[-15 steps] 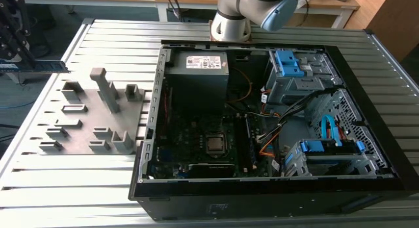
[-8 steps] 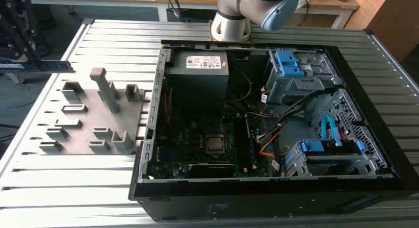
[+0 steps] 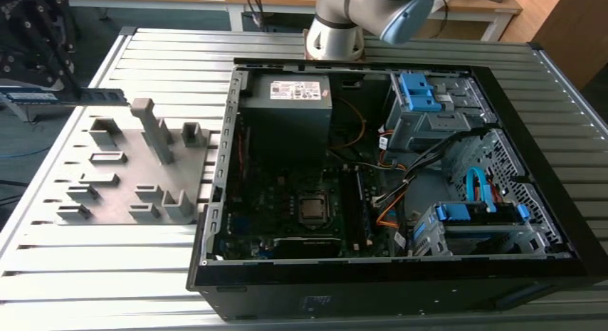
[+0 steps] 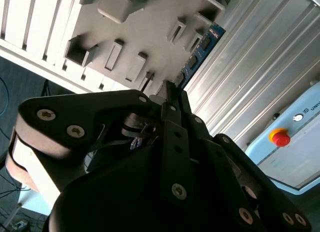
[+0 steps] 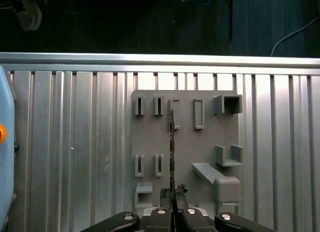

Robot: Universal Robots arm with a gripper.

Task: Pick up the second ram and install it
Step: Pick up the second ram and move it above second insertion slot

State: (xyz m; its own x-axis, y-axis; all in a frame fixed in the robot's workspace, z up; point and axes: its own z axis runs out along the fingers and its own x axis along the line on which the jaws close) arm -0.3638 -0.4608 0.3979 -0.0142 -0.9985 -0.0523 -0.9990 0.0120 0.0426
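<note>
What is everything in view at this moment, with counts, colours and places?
second ram: one, dark blue-green, clamped in the hand, in the air near the fixture plate
table: one, silvery, slatted
computer case: one, black, open, on the table
fixture plate: one, grey, on the table, exterior view's left of the computer case
drive brackets: two, blue, inside the computer case
stop button: one, red, on a pale blue box
arm: one, grey, beyond the computer case
hand: one, black, shut on the second ram
</note>
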